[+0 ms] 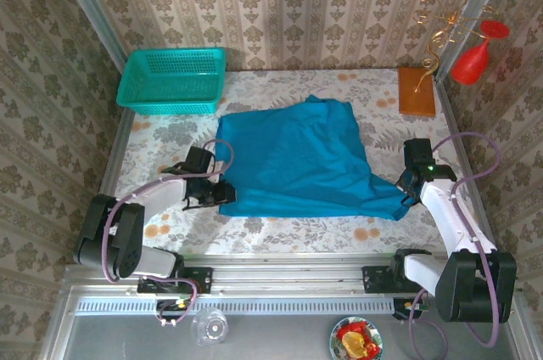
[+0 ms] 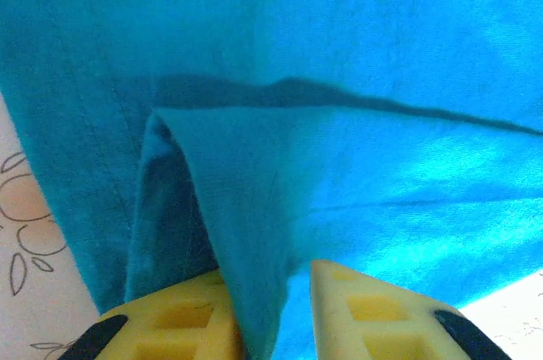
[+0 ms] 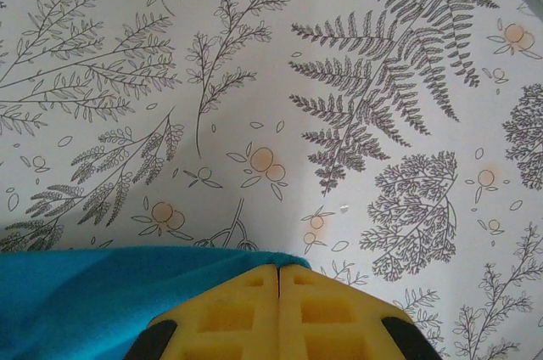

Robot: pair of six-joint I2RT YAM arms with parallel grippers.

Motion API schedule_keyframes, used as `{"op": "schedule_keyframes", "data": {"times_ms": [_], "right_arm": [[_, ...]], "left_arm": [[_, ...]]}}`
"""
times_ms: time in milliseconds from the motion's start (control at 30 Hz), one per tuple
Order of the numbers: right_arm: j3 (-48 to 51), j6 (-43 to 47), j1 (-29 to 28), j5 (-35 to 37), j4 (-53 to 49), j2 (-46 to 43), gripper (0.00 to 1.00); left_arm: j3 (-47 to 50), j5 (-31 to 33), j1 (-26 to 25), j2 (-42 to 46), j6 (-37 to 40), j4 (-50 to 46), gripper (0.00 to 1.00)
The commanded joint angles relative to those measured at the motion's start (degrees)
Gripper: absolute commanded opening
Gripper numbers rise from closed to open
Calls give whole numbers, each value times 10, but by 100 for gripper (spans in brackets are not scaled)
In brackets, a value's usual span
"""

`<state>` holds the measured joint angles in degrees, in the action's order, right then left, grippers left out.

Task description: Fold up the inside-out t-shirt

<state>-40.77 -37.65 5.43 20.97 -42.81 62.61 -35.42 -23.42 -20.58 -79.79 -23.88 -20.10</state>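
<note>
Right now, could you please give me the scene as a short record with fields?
shirt: spread out on the table, not yet folded
left gripper: at the shirt's near left corner, a fold of cloth between its fingers; grip unclear
right gripper: shut, at the shirt's near right corner, which is drawn to a point
basket: back left of the table
board: orange, back right, apart from the shirt

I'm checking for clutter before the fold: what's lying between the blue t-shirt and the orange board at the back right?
Nothing. The top view shows bare floral tablecloth between the t-shirt and the orange board.
</note>
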Motion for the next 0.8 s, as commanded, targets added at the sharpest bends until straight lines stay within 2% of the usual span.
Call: {"op": "schedule_keyframes", "data": {"times_ms": [0, 67, 133, 233, 400, 467, 667, 700, 767], "right_arm": [[9, 1, 4, -22, 2, -4, 0], [10, 1, 4, -30, 2, 0, 0], [12, 0, 4, -33, 0, 1, 0], [15, 2, 4, -47, -1, -3, 0], [17, 0, -14, -167, 2, -8, 0], [18, -23, -50, -199, -4, -11, 0], [17, -133, -264, -252, 27, -3, 0], [16, -139, -290, -277, 43, 6, 4], [7, -137, -314, -300, 39, 22, 22]], "left_arm": [[-21, 14, -2, 0, 11, 6, 27], [-28, 15, -3, -4, 13, 6, 22], [-32, 17, -3, -7, 13, 6, 11], [-35, 28, -2, -1, 17, 1, 1], [-49, 52, 12, 11, 32, -25, 0], [-55, 54, 24, 12, 36, -29, 0], [-67, 43, 48, 7, 41, -33, 0], [-68, 42, 50, 5, 41, -34, 0], [-70, 38, 52, 4, 42, -35, 0]]}}
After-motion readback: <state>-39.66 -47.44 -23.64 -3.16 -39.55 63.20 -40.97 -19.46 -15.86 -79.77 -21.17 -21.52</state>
